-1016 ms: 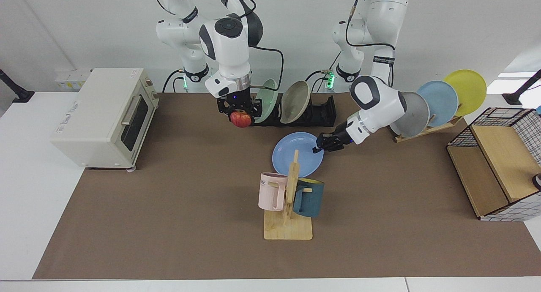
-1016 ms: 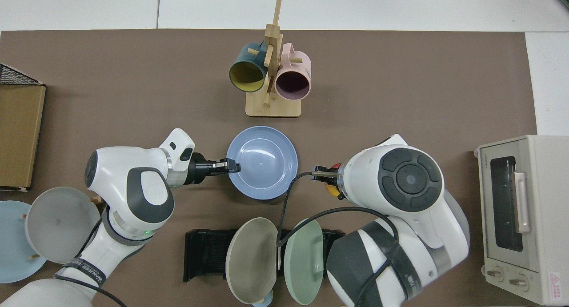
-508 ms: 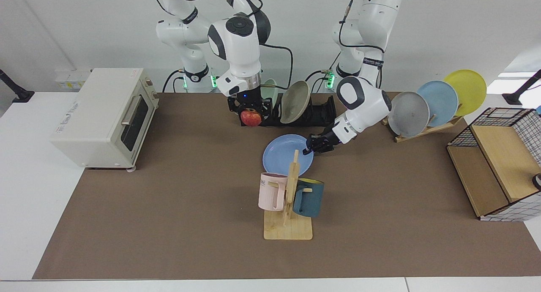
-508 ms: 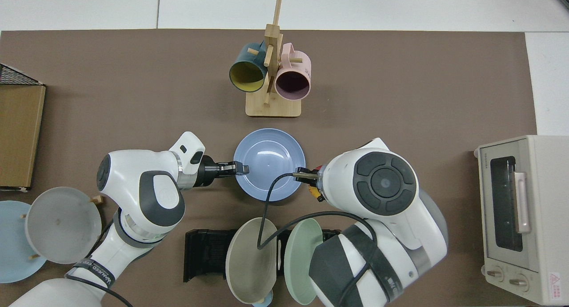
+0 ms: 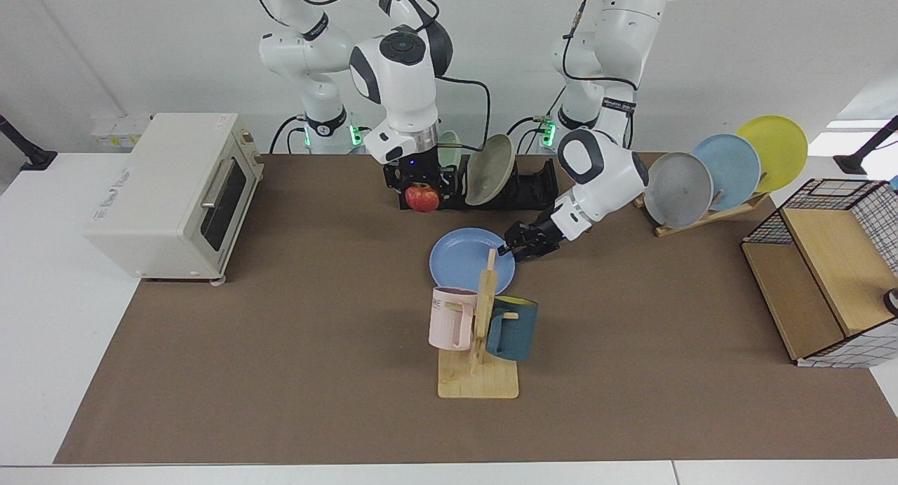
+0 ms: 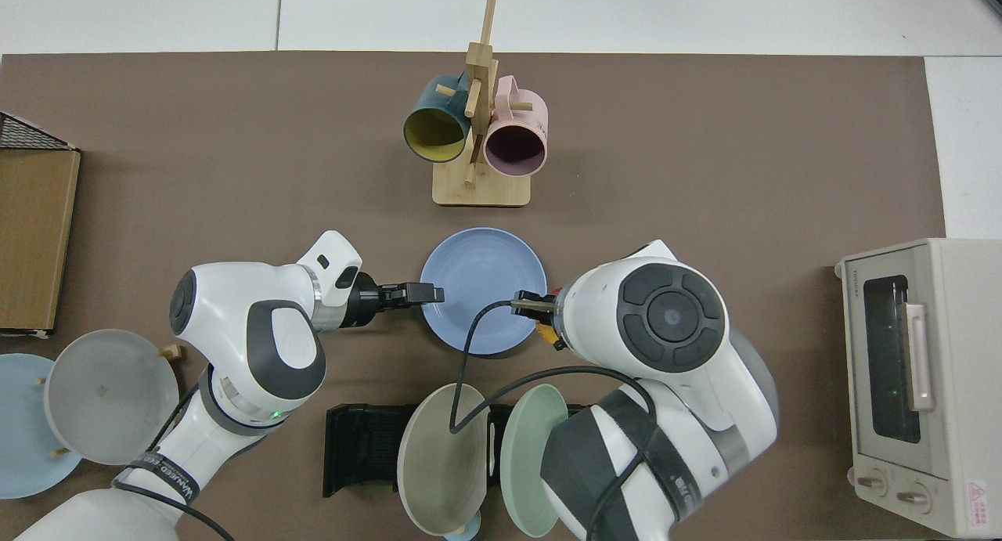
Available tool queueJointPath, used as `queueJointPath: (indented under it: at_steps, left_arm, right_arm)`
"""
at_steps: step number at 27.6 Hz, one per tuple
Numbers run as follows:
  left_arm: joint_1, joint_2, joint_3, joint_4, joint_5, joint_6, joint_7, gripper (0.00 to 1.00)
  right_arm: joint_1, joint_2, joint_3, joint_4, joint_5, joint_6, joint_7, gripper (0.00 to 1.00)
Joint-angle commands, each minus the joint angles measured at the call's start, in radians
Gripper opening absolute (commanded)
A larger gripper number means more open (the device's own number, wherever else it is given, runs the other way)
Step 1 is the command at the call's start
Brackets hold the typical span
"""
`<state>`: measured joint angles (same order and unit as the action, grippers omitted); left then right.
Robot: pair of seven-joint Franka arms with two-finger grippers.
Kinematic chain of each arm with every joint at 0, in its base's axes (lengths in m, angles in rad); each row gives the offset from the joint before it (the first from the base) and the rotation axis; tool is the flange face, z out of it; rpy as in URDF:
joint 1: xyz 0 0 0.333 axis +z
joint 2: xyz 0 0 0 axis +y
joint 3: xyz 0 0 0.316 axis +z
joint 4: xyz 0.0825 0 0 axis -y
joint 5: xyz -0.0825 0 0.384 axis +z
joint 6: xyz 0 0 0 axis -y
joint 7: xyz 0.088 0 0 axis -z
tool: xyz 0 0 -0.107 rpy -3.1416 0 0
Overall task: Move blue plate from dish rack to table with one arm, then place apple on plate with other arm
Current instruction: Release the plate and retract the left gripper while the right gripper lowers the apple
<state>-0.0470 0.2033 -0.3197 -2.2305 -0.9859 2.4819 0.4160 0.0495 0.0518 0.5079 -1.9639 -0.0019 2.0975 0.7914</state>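
The table carried the black dish rack along its far edge, where a beige plate and a green plate stood in the slots. The blue plate was out of the rack and lay flat, or very nearly so, on the brown surface between the rack and the mug tree. The left gripper was opening at the plate's rim at the side nearer its own base. The right gripper was clamped on the apple, held in front of the rack and near the plate. In my judgement the first step was at its close: the next move called for the left gripper to clear away from the rim, after which the apple could be carried over the plate's centre and lowered.
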Motion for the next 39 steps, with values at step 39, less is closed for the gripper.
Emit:
queueJointPath:
  at_steps: [39]
  left_arm:
    - [-0.011, -0.153, 0.186, 0.595, 1.007, -0.940, -0.456, 1.00]
  right_arm:
    - [0.018, 0.326, 0.110, 0.013, -0.282, 0.305, 0.318, 0.01]
